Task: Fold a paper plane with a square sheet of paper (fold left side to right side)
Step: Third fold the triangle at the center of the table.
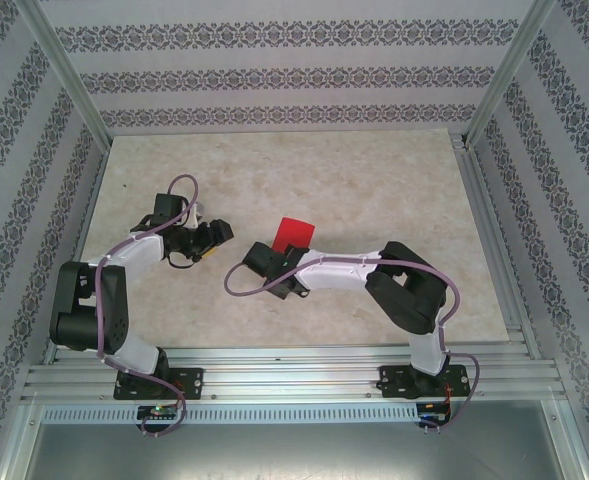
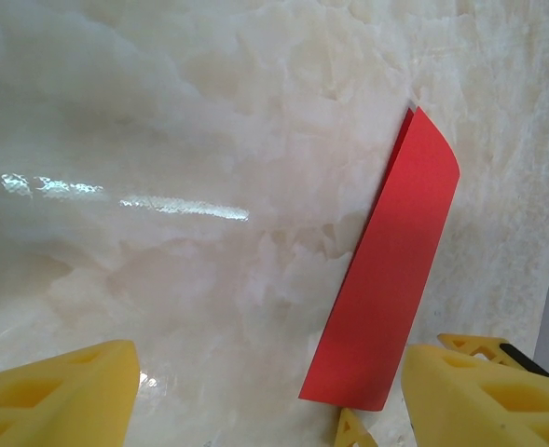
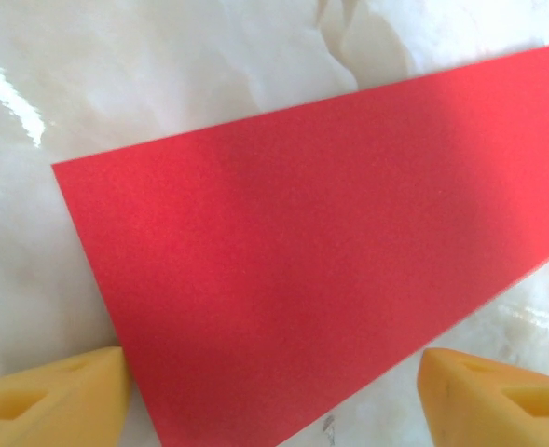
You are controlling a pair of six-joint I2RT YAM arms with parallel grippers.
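The red sheet of paper (image 1: 294, 232) lies on the table as a narrow rectangle, and two layers show at its far edge (image 2: 391, 279). My right gripper (image 1: 272, 252) hovers at its near end, open. Its yellow fingers (image 3: 60, 391) stand one on each side of the paper (image 3: 321, 251), and the left one is close to the paper's edge. Left of the sheet, my left gripper (image 1: 217, 232) is open (image 2: 269, 400) with nothing between its fingers, and the paper sits just inside its right finger (image 2: 479, 391). The paper plane is not finished yet.
The table (image 1: 374, 180) has a pale marble-look top. Patterned walls and metal frame posts (image 1: 494, 80) close it in on three sides. A ribbed metal rail (image 1: 304, 360) runs along the near edge by the arm bases.
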